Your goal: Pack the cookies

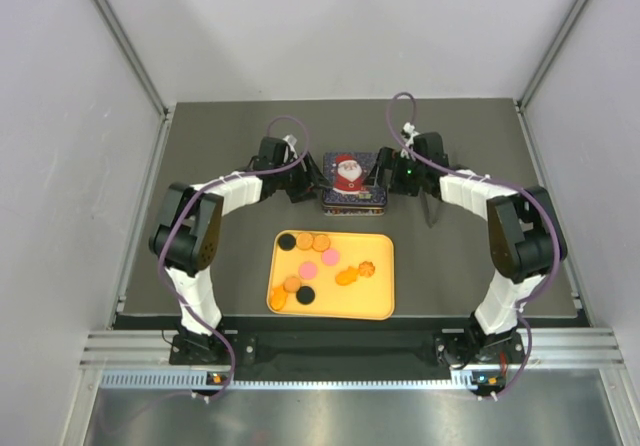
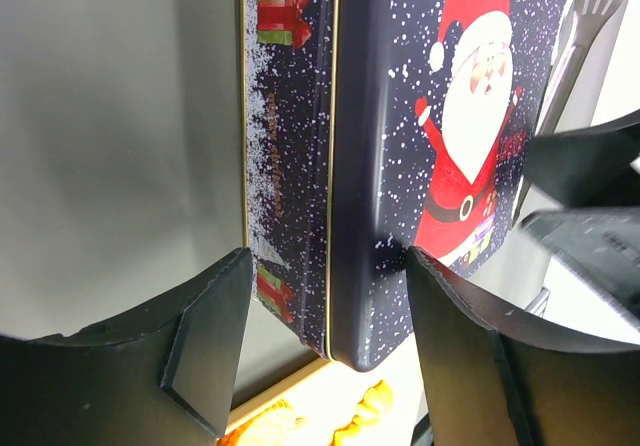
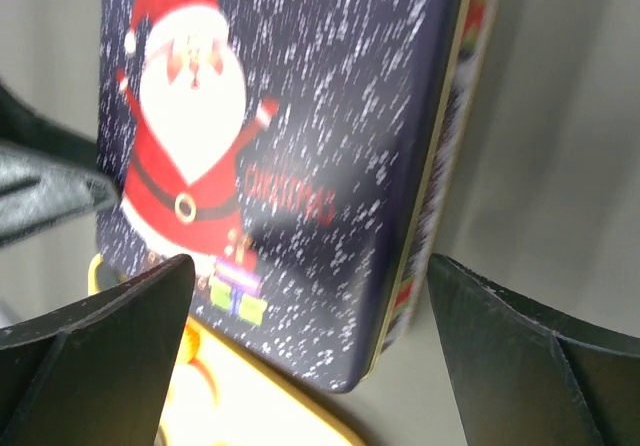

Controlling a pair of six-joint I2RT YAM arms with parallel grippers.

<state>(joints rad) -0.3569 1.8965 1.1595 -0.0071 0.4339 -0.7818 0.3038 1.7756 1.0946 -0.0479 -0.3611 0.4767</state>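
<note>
The cookies [image 1: 310, 266] are several small round biscuits, orange, pink and black, lying loose on a yellow tray [image 1: 378, 301]. Behind the tray stands a closed dark blue tin with a Santa lid [image 1: 353, 181]. My left gripper [image 1: 309, 182] is open at the tin's left end. In the left wrist view the open jaws [image 2: 325, 356] straddle the near corner of the tin [image 2: 400, 146], with orange cookies [image 2: 370, 411] below. My right gripper [image 1: 392, 176] is open at the tin's right end. Its jaws [image 3: 310, 366] stand wide on either side of the tin [image 3: 300, 116], not touching it.
The tray's yellow rim [image 3: 280, 406] lies just in front of the tin. The dark table [image 1: 230, 146] is walled in by grey panels on the left, right and back. A metal rail [image 1: 350, 351] runs along the near edge by the arm bases.
</note>
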